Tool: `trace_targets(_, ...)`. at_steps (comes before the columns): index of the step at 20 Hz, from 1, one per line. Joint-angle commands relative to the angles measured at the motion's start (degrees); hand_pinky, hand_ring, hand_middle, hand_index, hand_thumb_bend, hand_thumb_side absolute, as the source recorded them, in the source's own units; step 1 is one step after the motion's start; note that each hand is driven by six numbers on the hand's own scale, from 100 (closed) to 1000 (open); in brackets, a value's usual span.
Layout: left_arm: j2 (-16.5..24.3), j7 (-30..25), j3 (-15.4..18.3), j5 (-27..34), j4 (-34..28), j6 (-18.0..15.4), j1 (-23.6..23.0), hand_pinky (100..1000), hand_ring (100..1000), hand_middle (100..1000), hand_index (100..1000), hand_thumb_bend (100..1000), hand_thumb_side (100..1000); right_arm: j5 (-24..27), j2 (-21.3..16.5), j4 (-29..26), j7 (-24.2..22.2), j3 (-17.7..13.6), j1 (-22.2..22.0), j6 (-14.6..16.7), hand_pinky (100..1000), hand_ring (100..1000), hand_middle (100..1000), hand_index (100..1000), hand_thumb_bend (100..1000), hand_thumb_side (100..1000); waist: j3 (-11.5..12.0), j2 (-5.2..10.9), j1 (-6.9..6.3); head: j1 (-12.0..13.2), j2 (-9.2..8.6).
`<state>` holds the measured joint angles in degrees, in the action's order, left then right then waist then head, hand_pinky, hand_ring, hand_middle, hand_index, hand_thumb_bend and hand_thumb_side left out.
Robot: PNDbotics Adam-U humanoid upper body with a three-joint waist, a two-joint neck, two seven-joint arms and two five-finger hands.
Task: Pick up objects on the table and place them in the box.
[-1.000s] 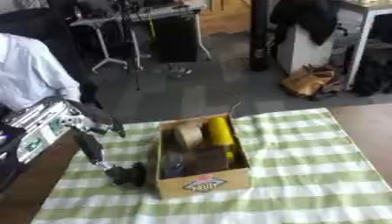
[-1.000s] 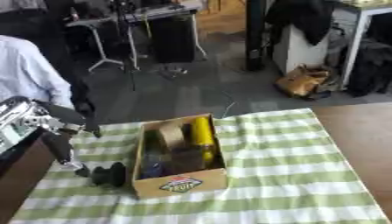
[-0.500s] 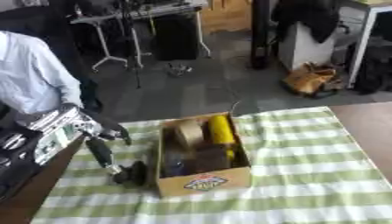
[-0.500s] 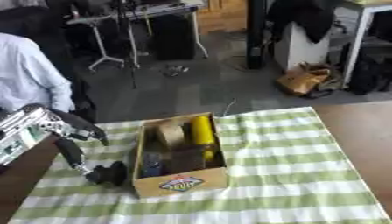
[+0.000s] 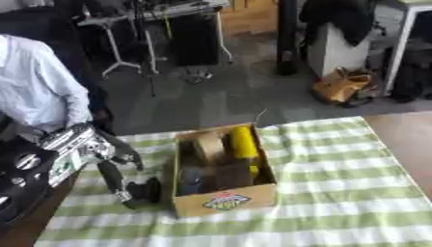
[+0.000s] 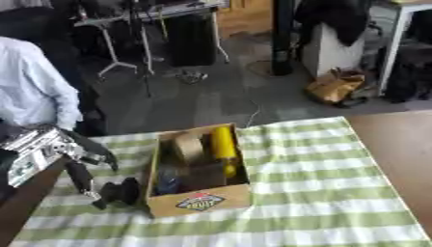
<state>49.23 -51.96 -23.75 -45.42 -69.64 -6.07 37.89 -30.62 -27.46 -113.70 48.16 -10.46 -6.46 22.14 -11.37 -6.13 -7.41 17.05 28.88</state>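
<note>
Left hand (image 5: 114, 161) above the striped cloth (image 5: 337, 159), fingers relaxed, holding nothing. A dark object (image 5: 145, 191) lies on the cloth just off the left wall of the box (image 5: 226, 201); a yellow cylinder (image 5: 244, 142) sits inside the box.

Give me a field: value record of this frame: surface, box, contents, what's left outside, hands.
surface: green-and-white striped cloth
box: open cardboard box, upright, label on its near wall
contents: yellow cylinder along its right side, tan roll at the far left, dark items at the near end
outside: black object on the cloth, close to the box's left wall
left hand: left hand above the cloth left of the box, a finger pointing down next to the black object; contact unclear
right hand: not in view
</note>
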Motion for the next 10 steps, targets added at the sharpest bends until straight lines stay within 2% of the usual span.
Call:
trace_targets(1, 0.9, 0.0, 1.0, -0.3, 0.7, -0.7, 1.3, 1000, 1000, 997, 1000, 810, 663, 0.1, -0.8, -0.9, 3.8, 0.0, 0.7, 3.6, 895, 1000, 923, 914, 100, 1000, -0.2, 0.32, 0.25, 0.4, -0.88)
trace_targets(10, -0.7, 0.0, 2.0, 0.0, 3.1, -0.3, 2.4, 1000, 1000, 975, 997, 763, 697, 0.0, -0.4, -0.9, 3.8, 0.1, 1.0, 3.9, 896, 1000, 922, 912, 100, 1000, -0.8, -0.10, 0.36, 1.1, -1.42)
